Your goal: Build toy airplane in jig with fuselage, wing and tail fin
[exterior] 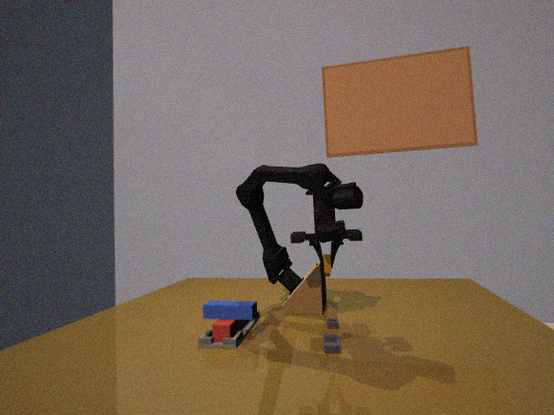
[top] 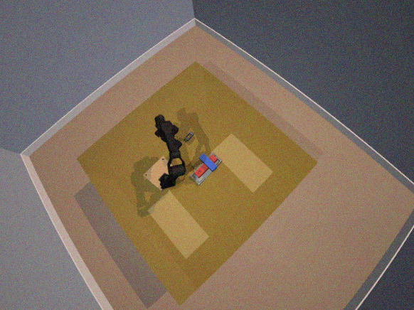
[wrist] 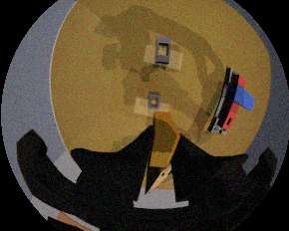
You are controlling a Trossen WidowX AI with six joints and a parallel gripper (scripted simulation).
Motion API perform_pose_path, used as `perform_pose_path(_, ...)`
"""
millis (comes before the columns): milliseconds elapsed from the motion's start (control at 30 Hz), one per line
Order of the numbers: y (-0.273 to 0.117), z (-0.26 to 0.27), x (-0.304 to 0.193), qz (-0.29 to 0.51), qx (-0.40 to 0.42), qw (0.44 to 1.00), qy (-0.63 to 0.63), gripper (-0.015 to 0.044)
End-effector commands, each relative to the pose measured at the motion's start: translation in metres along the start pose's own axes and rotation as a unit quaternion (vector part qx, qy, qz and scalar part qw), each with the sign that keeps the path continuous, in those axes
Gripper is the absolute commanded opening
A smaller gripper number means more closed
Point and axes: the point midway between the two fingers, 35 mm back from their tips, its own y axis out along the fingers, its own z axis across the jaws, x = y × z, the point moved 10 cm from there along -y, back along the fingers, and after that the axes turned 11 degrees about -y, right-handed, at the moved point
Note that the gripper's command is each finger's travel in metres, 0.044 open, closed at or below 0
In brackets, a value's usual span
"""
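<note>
The red fuselage lies lengthwise in the grey cradle. The blue wing lies crosswise on top of the fuselage; its tab is hidden. A dark socket shows open near the fuselage's other end in the top view and the wrist view. My gripper is shut on the yellow-orange tail fin and holds it well above the table, away from the cradle. The top view hides the fingers.
Two small grey hollow holders stand apart on the table, a nearer one and a farther one. A tan wedge stands by the arm's base. The cradle is to the holders' side.
</note>
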Motion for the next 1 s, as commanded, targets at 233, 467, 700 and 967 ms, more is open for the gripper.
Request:
perform_pose_path(233, 0.000, -0.037, 0.004, -0.001, 0.006, 1.000, 0.004, 0.0000)
perform_pose_path(467, 0.002, -0.061, 0.004, -0.002, 0.010, 1.000, 0.007, 0.0000)
perform_pose_path(700, 0.005, -0.084, 0.002, -0.003, 0.012, 1.000, 0.010, 0.0000)
perform_pose_path(967, 0.009, -0.111, -0.002, -0.005, 0.013, 1.000, 0.014, 0.0000)
